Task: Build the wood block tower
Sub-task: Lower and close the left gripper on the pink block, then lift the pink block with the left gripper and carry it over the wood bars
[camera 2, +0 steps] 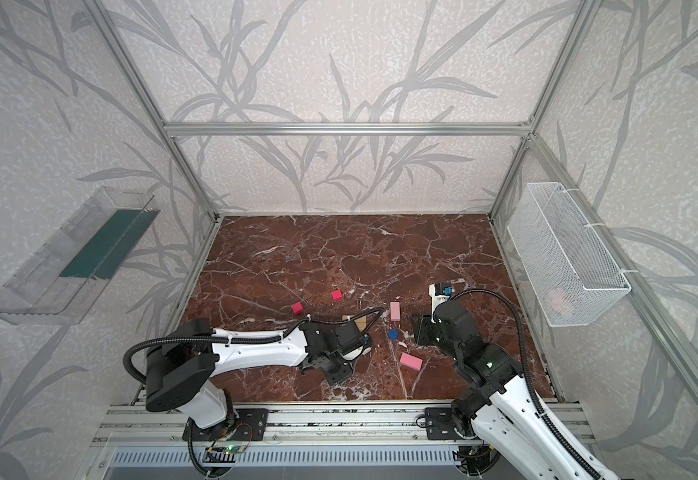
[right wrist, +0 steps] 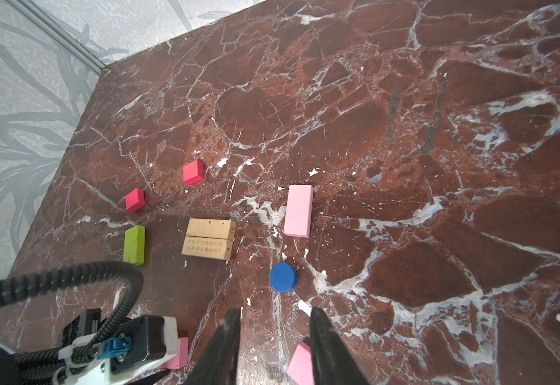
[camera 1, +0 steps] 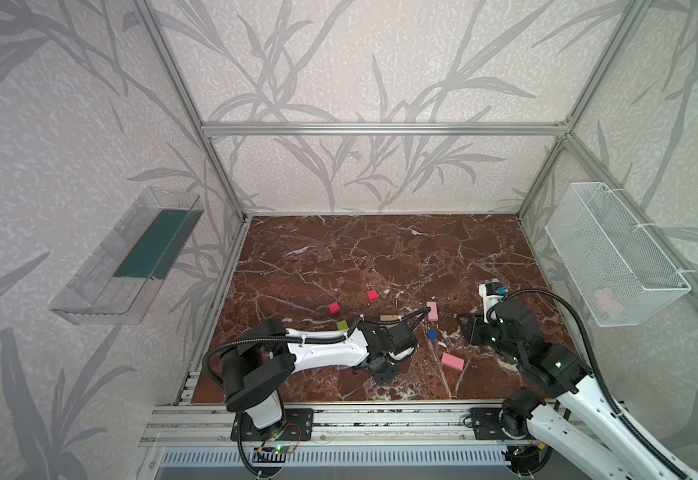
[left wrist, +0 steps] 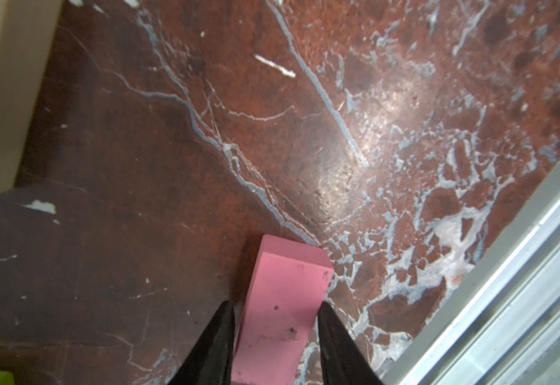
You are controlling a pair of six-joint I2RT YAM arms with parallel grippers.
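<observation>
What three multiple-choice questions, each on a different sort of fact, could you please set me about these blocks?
1. Where is the lime-green bar? A flat on the table; B stacked on another block; C held in the air.
2. How many red cubes are there? A one; B two; C four.
3. What lies between the jaws of the left gripper? A a red cube; B nothing; C a pink bar.
Answers: 1 A, the right wrist view shows it lying alone on the marble. 2 B, both show on the table in the right wrist view. 3 C, the left wrist view shows a black finger on each side of the bar.
</observation>
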